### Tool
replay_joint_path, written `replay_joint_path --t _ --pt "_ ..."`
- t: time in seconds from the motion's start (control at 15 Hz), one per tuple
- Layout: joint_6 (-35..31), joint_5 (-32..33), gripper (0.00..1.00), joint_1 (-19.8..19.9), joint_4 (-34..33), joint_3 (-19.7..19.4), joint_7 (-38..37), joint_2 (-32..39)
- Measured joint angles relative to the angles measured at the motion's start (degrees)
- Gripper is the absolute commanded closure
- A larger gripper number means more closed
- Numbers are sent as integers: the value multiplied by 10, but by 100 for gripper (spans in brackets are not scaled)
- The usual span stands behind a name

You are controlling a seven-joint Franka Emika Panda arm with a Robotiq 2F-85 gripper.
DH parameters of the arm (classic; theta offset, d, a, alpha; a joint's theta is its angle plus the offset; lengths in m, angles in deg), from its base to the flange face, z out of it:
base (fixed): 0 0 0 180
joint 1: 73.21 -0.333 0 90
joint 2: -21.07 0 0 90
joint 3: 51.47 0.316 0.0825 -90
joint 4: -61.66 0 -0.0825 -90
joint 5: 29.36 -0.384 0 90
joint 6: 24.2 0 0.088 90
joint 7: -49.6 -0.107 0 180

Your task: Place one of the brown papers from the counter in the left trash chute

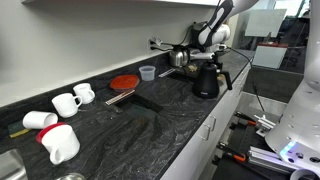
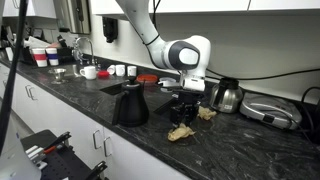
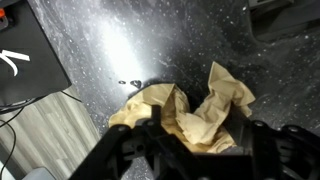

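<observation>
A crumpled brown paper [image 3: 215, 95] lies on the dark speckled counter [image 3: 120, 40], right between my gripper's [image 3: 197, 137] two black fingers in the wrist view. The fingers are spread wide on either side of it. In an exterior view the gripper [image 2: 183, 106] hangs just above this paper [image 2: 181, 130], near the counter's front edge. Another brown paper [image 2: 207, 113] lies just behind it. A dark square opening [image 2: 114, 87] is set into the counter further along; it also shows in the other exterior view [image 1: 148, 102].
A black pitcher [image 2: 130, 105] stands close beside the gripper, and a silver kettle [image 2: 227, 96] behind it. White mugs [image 1: 66, 103], a red plate [image 1: 123, 82] and a small blue cup [image 1: 147, 72] sit further along the counter. The counter edge drops to the floor [image 3: 50, 135].
</observation>
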Motion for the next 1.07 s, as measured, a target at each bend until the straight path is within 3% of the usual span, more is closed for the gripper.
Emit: replay_joint_path --t 0.33,1.07 --pt "-1 -5 100 0 -3 -1 -8 0" --pt "-4 -3 99 -4 -10 -4 -9 -23"
